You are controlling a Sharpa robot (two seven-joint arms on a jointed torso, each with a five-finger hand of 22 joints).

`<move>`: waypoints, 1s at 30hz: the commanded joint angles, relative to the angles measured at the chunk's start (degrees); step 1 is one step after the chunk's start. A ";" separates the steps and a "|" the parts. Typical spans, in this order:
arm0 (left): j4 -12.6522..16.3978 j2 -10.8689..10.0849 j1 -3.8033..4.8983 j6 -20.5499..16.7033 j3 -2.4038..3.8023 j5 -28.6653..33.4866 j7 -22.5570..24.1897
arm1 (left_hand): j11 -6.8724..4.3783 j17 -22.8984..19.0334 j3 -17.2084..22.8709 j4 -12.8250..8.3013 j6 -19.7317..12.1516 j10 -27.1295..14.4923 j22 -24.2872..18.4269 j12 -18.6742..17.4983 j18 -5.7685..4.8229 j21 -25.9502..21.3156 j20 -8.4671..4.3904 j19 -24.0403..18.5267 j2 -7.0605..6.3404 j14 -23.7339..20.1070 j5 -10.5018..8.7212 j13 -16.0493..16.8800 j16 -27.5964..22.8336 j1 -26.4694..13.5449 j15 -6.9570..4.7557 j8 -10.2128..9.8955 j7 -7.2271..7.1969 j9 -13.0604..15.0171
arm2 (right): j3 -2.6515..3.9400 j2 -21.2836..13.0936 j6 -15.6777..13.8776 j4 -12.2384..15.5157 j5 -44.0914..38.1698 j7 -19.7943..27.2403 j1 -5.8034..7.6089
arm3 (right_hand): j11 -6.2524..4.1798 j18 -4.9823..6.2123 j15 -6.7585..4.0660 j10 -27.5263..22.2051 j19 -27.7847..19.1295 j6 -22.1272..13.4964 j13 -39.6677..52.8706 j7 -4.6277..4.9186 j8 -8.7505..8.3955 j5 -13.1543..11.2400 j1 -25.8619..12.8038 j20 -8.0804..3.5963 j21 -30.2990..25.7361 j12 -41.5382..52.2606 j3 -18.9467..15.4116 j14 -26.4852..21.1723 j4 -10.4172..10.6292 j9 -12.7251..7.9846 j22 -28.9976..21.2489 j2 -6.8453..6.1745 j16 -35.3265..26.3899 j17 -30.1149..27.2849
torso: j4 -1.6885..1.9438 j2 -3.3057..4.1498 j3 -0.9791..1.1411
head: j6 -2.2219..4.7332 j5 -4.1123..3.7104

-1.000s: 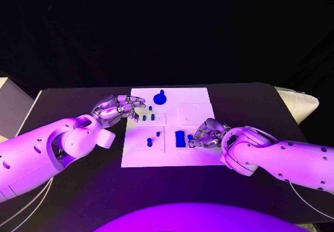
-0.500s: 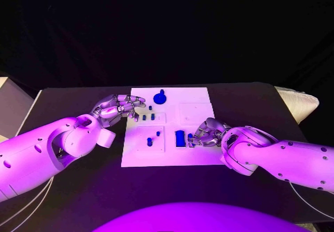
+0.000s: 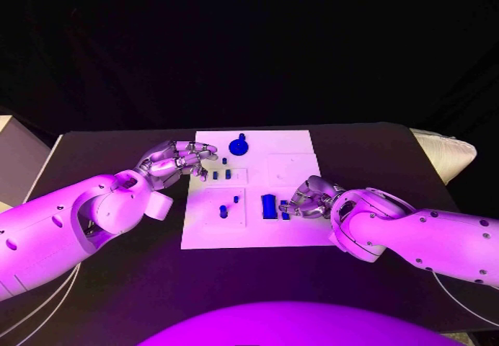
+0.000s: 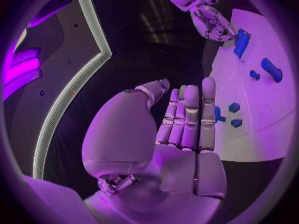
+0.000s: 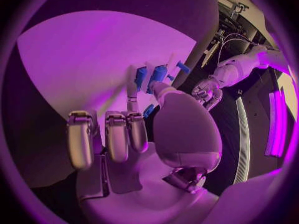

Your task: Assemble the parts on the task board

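A small blue part (image 3: 284,205) is pinched in the curled right hand (image 3: 308,200) beside the upright blue block (image 3: 270,206) on the white task board (image 3: 293,144), so seating seems underway, calling for careful alignment, while the left hand (image 3: 177,160) hovers farther off, open and holding nothing.

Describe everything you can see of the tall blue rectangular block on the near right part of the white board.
The blue block is a narrow, upright rectangular piece, smooth and plastic-looking, standing in the task board on its near right part. The right hand is right beside it, fingers curled toward a smaller blue piece next to it; whether a finger touches the block cannot be told.
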 commanded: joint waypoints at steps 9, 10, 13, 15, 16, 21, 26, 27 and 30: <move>-0.05 0.20 -0.03 0.91 0.04 0.33 0.50 | 0.15 0.08 0.08 0.24 0.38 0.07 -0.08 -0.37 0.84 -0.39 0.01 0.31 0.08 -0.10 0.09 0.08 -0.18 -0.39 0.35 -0.27 0.05 -0.06 | 0.00 -0.55 0.76 0.31 -0.37 0.76 -0.05 | -0.59 -0.60 -0.49 5.27 5.19 0.10 14.26 -0.08 0.60 5.24 -1.78 -0.46 -0.31 -0.06 -2.49 5.89 -0.18 0.27 14.19 -0.34 0.25 15.08 | 0.06 0.02 0.02 | -0.13 -0.05; -0.06 0.21 -0.03 0.91 0.04 0.33 0.51 | 0.15 0.08 0.08 0.24 0.38 0.07 -0.08 -0.37 0.84 -0.39 0.01 0.31 0.08 -0.10 0.09 0.08 -0.18 -0.39 0.35 -0.27 0.05 -0.06 | 0.00 -0.70 0.79 0.38 -0.40 0.90 -0.05 | -0.60 -0.60 -0.49 5.27 5.18 0.07 14.26 -0.09 0.61 5.13 -1.56 -0.46 -0.32 -0.07 -2.55 5.89 -0.28 0.29 14.19 -0.41 0.25 15.08 | 0.06 0.02 0.02 | -0.13 -0.05; -0.11 0.22 -0.06 0.90 0.04 0.33 0.54 | 0.15 0.08 0.08 0.24 0.38 0.07 -0.08 -0.37 0.84 -0.39 0.01 0.31 0.08 -0.10 0.09 0.08 -0.18 -0.39 0.35 -0.27 0.05 -0.06 | 0.00 -1.23 1.09 0.66 -0.45 1.73 -0.05 | -0.61 -0.58 -0.51 5.26 5.17 -0.17 14.25 -0.09 0.79 2.26 1.10 -0.49 -0.41 -0.11 -3.01 5.89 -0.60 0.46 14.17 -0.63 0.25 15.08 | 0.01 0.02 0.04 | -0.18 0.12; -0.12 0.21 -0.10 0.89 0.04 0.33 0.56 | 0.15 0.08 0.08 0.24 0.38 0.07 -0.08 -0.37 0.84 -0.39 0.01 0.31 0.08 -0.10 0.09 0.08 -0.18 -0.39 0.35 -0.27 0.05 -0.06 | 0.00 -1.53 1.33 0.84 -0.46 2.27 -0.06 | -0.59 -0.55 -0.50 5.21 5.13 -0.30 14.20 -0.05 0.83 -0.12 2.90 -0.49 -0.58 -0.24 -3.41 5.89 -0.73 0.50 14.13 -0.78 0.25 15.08 | -0.02 0.02 0.06 | -0.19 0.14; -0.13 0.21 -0.12 0.89 0.04 0.33 0.57 | 0.15 0.08 0.08 0.24 0.38 0.07 -0.08 -0.37 0.84 -0.39 0.01 0.31 0.08 -0.10 0.09 0.08 -0.18 -0.39 0.35 -0.27 0.05 -0.06 | 0.00 -1.65 1.45 0.90 -0.47 2.50 -0.06 | -0.55 -0.54 -0.50 5.18 5.12 -0.37 14.18 -0.06 0.86 -2.71 4.55 -0.48 -0.64 -0.30 -3.93 5.89 -0.84 0.52 14.11 -0.83 0.25 15.08 | -0.05 0.03 0.08 | -0.17 0.15; -0.21 0.20 -0.26 0.85 0.04 0.33 0.66 | 0.14 0.08 0.09 0.31 0.40 0.05 -0.10 -0.38 0.83 -0.42 0.01 0.32 0.15 -0.11 0.11 0.09 -0.20 -0.43 0.36 -0.28 0.03 -0.06 | 0.00 -2.07 1.45 1.04 -1.74 3.43 -0.12 | -0.56 -0.44 -0.47 5.00 4.99 -0.39 13.99 -0.05 0.86 -9.75 10.07 -0.45 -1.20 -0.81 -5.84 5.89 -0.78 0.40 13.98 -0.76 0.25 15.08 | -0.11 -0.04 0.04 | -0.12 0.18; -0.31 0.27 -0.41 0.86 0.04 0.33 0.73 | 0.12 0.08 0.12 0.29 0.39 0.05 -0.10 -0.38 0.84 -0.43 0.01 0.33 0.16 -0.11 0.12 0.09 -0.20 -0.39 0.35 -0.28 0.01 -0.06 | 0.00 -1.97 1.48 0.76 -3.62 3.29 -0.18 | -0.58 -0.45 -0.47 4.98 5.01 -0.24 13.97 -0.06 0.87 -10.54 12.32 -0.43 -1.16 -0.87 -6.66 5.89 -0.78 0.30 13.99 -0.92 0.25 15.08 | -0.05 -0.04 0.07 | -0.01 0.02; -0.32 0.28 -0.43 0.87 0.04 0.33 0.73 | 0.12 0.08 0.12 0.29 0.39 0.05 -0.10 -0.38 0.84 -0.43 0.01 0.33 0.16 -0.11 0.12 0.09 -0.20 -0.39 0.35 -0.28 0.01 -0.06 | 0.00 -1.90 1.46 0.66 -4.05 3.13 -0.19 | -0.59 -0.46 -0.47 4.95 5.02 -0.19 13.93 -0.07 0.90 -10.58 12.41 -0.44 -1.11 -0.95 -6.69 5.89 -0.75 0.30 14.00 -0.88 0.25 15.08 | -0.04 -0.04 0.07 | -0.02 -0.03; -0.35 0.31 -0.49 0.89 0.04 0.33 0.75 | 0.12 0.08 0.12 0.29 0.39 0.05 -0.10 -0.38 0.84 -0.43 0.01 0.33 0.16 -0.11 0.12 0.09 -0.20 -0.39 0.35 -0.28 0.01 -0.06 | 0.00 -1.66 1.43 0.20 -5.40 2.49 -0.20 | -0.62 -0.46 -0.49 4.98 5.02 0.03 13.97 -0.12 1.01 -10.71 12.60 -0.44 -1.11 -0.87 -6.78 5.89 -0.56 0.32 14.00 -0.62 0.25 15.08 | 0.04 0.00 -0.01 | 0.05 -0.10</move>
